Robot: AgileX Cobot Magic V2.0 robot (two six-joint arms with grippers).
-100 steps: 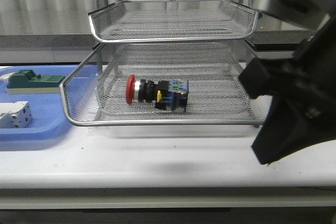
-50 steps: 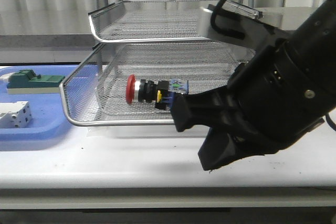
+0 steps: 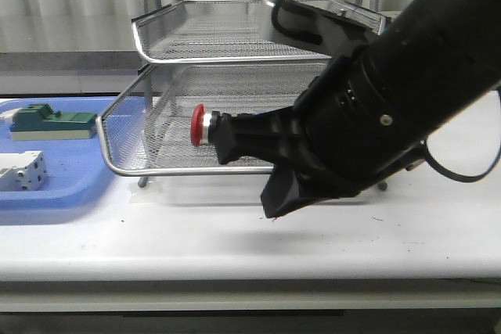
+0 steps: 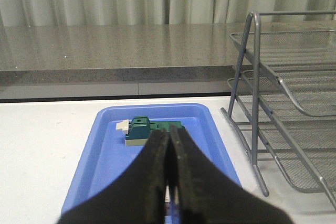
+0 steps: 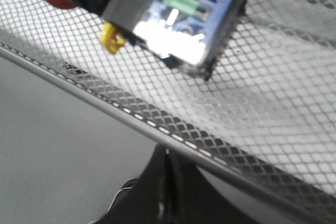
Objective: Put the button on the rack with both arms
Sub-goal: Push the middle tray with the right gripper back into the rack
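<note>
The button lies on its side in the lower tier of the rack [image 3: 235, 44]. Only its red head [image 3: 197, 125] shows in the front view. My right arm covers its body there. In the right wrist view the button [image 5: 157, 9] rests on the mesh [image 5: 247, 103], with its blue and yellow bits in sight. My right gripper [image 3: 221, 140] is shut and empty, with its tips [image 5: 168, 156] right at the tray's front rim, below the button. My left gripper [image 4: 169, 139] is shut and empty above the blue tray [image 4: 100, 156], left of the rack [image 4: 294, 108].
The flat blue tray [image 3: 47, 193] lies at the table's left. It holds a green block on a beige base [image 3: 47, 121], also seen in the left wrist view [image 4: 144, 129], and a white terminal block [image 3: 22, 171]. A grey ledge and curtains run behind the table.
My right arm has swung left across the rack's front and now covers the button's body. The rack's lower front rim sits higher in the front view than before.
</note>
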